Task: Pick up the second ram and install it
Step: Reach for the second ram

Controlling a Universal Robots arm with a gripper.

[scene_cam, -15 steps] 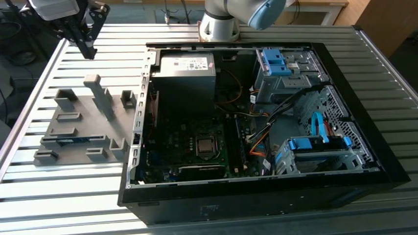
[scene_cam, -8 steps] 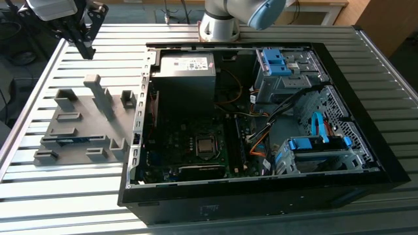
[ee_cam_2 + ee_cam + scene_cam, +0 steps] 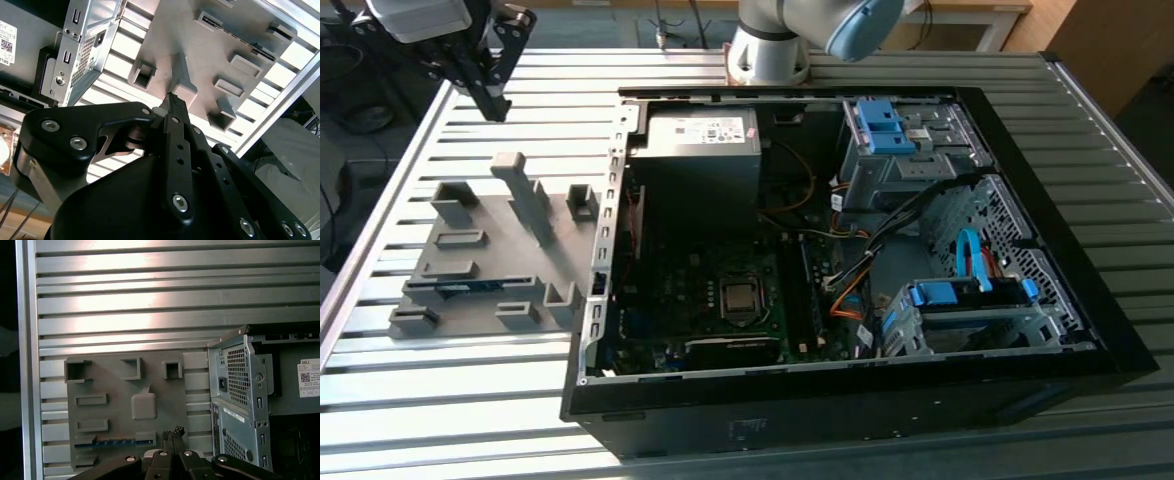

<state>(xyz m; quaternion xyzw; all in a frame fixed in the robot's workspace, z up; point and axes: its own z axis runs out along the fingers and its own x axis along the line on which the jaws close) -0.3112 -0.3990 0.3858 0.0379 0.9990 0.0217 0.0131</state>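
The second ram (image 3: 460,287) is a thin blue-green stick standing on edge in a slot of the grey holder (image 3: 520,250) at the exterior view's left. In the first wrist view the ram (image 3: 114,442) shows as a blue strip along one edge of the holder (image 3: 115,385). My gripper (image 3: 491,104) hangs high over the table, above the holder near its tall post and well apart from the ram. Its black fingers (image 3: 172,433) are pressed together with nothing between them, as the second wrist view also shows (image 3: 172,98).
An open black computer case (image 3: 1067,250) lies beside the holder, with the dark green motherboard (image 3: 720,310), a power supply (image 3: 703,135) and blue drive brackets (image 3: 961,290) inside. The case's metal rear wall (image 3: 240,390) rises next to the holder. The slatted table (image 3: 454,420) surrounds both.
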